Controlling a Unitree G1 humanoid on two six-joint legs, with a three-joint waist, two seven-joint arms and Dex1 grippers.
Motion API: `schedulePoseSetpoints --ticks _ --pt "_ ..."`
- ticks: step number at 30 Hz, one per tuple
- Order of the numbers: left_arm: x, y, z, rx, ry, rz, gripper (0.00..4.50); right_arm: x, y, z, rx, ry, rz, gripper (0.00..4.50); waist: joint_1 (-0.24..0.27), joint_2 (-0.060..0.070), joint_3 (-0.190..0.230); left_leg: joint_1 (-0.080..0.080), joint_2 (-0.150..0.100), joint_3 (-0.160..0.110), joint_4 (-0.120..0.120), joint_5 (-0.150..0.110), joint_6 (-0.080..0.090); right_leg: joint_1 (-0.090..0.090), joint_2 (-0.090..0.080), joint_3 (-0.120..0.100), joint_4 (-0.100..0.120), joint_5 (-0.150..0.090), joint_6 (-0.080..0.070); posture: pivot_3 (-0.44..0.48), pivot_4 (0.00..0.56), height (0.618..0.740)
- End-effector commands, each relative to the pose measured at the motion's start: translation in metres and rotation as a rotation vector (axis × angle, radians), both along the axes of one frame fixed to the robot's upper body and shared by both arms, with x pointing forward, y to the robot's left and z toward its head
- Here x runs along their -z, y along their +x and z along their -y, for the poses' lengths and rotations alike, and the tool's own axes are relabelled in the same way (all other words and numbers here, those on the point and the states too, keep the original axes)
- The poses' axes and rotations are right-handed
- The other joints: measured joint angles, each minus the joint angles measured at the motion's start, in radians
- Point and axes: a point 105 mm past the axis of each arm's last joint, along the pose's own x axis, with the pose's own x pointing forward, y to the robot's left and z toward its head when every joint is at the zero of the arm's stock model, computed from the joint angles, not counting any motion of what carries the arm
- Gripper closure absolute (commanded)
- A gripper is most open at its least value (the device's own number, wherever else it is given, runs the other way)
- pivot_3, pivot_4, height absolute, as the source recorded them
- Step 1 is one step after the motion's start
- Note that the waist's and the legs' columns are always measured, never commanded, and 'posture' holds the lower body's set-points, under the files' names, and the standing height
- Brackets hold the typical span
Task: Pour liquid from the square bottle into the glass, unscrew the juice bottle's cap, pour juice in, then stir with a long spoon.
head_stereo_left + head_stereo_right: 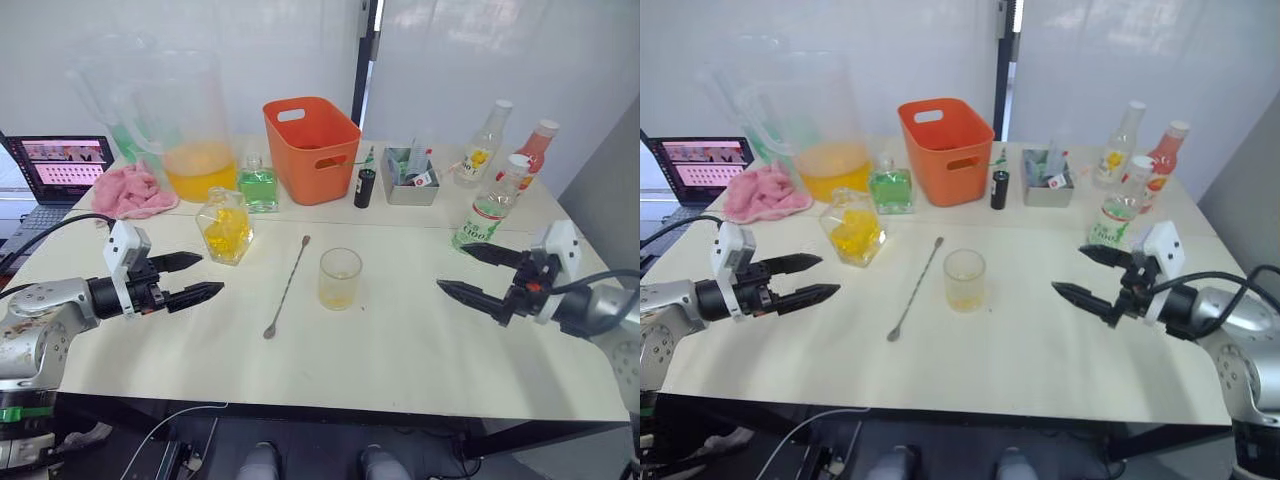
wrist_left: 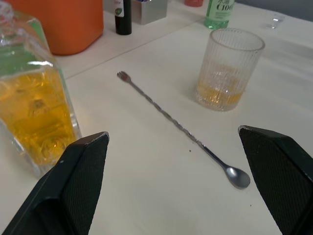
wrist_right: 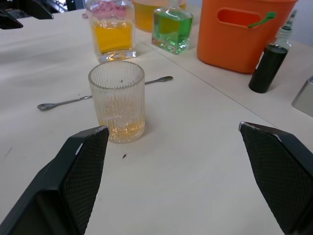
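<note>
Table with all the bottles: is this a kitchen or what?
Probably a lab or test room set up like a drinks bar: plain white table, a laptop, and a glass among bottles.

Bright, even light — soft shadows, sharp

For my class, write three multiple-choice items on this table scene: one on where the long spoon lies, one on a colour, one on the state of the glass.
1. Where does the long spoon lie?
A. Between the square bottle and the glass
B. Inside the orange basket
C. In the glass

2. What colour is the liquid in the small flat-sided bottle?
A. Red
B. Green
C. Blue

3. How full is the glass?
A. Brimful
B. Empty
C. A shallow yellowish layer at the bottom

Answers: 1 A, the spoon lies flat on the table between the two. 2 B, the liquid shows green beside the basket. 3 C, the liquid covers only the base.
</note>
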Motion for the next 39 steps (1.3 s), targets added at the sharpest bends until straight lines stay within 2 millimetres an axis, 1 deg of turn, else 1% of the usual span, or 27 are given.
schedulePoseSetpoints --ticks 1,6,8,12,14,17,20,22,24,26,27,29,31,36,39 --pt "-0.009 -0.003 0.011 0.102 -0.018 0.075 0.01 -0.004 -0.011 0.018 0.117 0.017 0.050 0.00 0.001 0.000 0.000 0.000 0.000 0.000 0.000 0.000 0.000 0.000 0.000 0.000 0.000 0.000 0.000 0.000 0.150 0.740" --pt "-0.008 -0.001 0.024 0.178 -0.052 0.083 0.01 0.016 -0.028 0.052 0.301 0.078 0.034 0.00 0.004 0.000 0.000 0.000 0.000 0.000 0.000 0.000 0.000 0.000 0.000 0.000 0.000 0.000 0.000 0.000 0.150 0.740" --pt "-0.008 0.000 0.027 0.191 -0.057 0.087 0.01 0.026 -0.035 0.066 0.367 0.088 0.026 0.00 0.001 0.000 0.000 0.000 0.000 0.000 0.000 0.000 0.000 0.000 0.000 0.000 0.000 0.000 0.001 0.000 0.150 0.740" --pt "-0.009 0.008 0.029 0.173 -0.084 0.080 0.01 0.040 -0.046 0.086 0.471 0.116 0.021 0.00 -0.006 0.000 0.000 0.001 0.001 0.000 0.000 0.000 0.000 0.001 0.000 0.000 0.000 -0.001 0.001 0.000 0.150 0.740" --pt "-0.008 0.007 0.031 0.185 -0.077 0.079 0.01 0.045 -0.050 0.090 0.495 0.123 0.019 0.00 -0.008 0.000 0.000 0.002 0.001 0.000 0.000 0.000 0.000 0.000 0.000 0.000 0.000 -0.001 0.001 0.000 0.150 0.740" --pt "-0.006 0.005 0.031 0.191 -0.074 0.074 0.01 0.048 -0.051 0.089 0.503 0.133 0.017 0.00 -0.009 0.000 0.000 0.002 0.001 0.001 0.000 0.000 0.000 0.000 0.000 0.001 0.000 -0.002 -0.001 0.000 0.150 0.740" --pt "-0.005 0.002 0.030 0.187 -0.064 0.086 0.01 0.053 -0.049 0.088 0.510 0.189 -0.022 0.00 -0.007 0.000 0.000 0.002 0.001 0.001 0.000 0.000 0.000 0.001 0.000 0.001 0.000 -0.003 -0.003 0.000 0.150 0.740" --pt "-0.004 -0.001 0.029 0.178 -0.061 0.092 0.01 0.049 -0.041 0.088 0.524 0.220 -0.014 0.00 -0.008 0.000 0.000 0.002 0.001 0.001 0.000 0.000 0.000 0.001 0.000 0.001 0.000 -0.003 -0.004 0.000 0.150 0.740" --pt "-0.005 -0.005 0.029 0.173 -0.066 0.099 0.01 0.041 -0.031 0.087 0.538 0.206 0.045 0.00 -0.009 0.000 0.000 0.002 0.001 0.002 0.000 0.000 0.000 0.000 0.000 0.002 0.000 -0.003 -0.004 0.000 0.150 0.740" --pt "-0.005 -0.009 0.028 0.158 -0.068 0.106 0.01 0.034 -0.017 0.082 0.530 0.226 0.058 0.00 -0.010 0.000 0.000 0.002 0.002 0.003 0.000 0.000 0.000 0.000 0.000 0.002 0.000 -0.003 -0.005 0.000 0.150 0.740" --pt "-0.005 -0.011 0.028 0.152 -0.068 0.106 0.01 0.031 -0.010 0.083 0.545 0.249 0.052 0.00 -0.010 0.000 0.000 0.003 0.002 0.003 0.000 0.000 0.000 0.000 0.001 0.002 0.000 -0.003 -0.006 0.000 0.150 0.740" --pt "-0.007 -0.015 0.026 0.109 -0.095 0.115 0.01 0.013 0.015 0.087 0.608 0.271 0.100 0.00 -0.012 0.000 0.000 0.003 0.002 0.003 0.000 0.000 0.000 0.000 0.001 0.002 0.000 -0.003 -0.006 0.000 0.150 0.740" --pt "-0.010 -0.021 0.024 0.074 -0.120 0.120 0.01 -0.003 0.036 0.086 0.621 0.266 0.127 0.00 -0.015 0.000 0.000 0.003 0.002 0.006 0.000 0.000 0.000 0.000 0.000 0.004 0.000 -0.002 -0.006 0.000 0.150 0.740" --pt "-0.014 -0.036 0.026 0.036 -0.133 0.140 0.01 -0.025 0.078 0.079 0.593 0.204 0.140 0.00 -0.009 0.000 0.000 0.004 0.003 0.006 -0.001 0.000 0.000 -0.001 0.001 0.005 -0.001 -0.001 -0.005 0.000 0.150 0.740" --pt "-0.019 -0.041 0.029 0.019 -0.142 0.173 0.01 -0.036 0.101 0.077 0.583 0.226 0.137 0.00 -0.006 0.000 0.000 0.003 0.002 0.006 -0.001 0.000 0.000 0.000 0.001 0.005 -0.002 -0.001 -0.004 0.000 0.150 0.740"
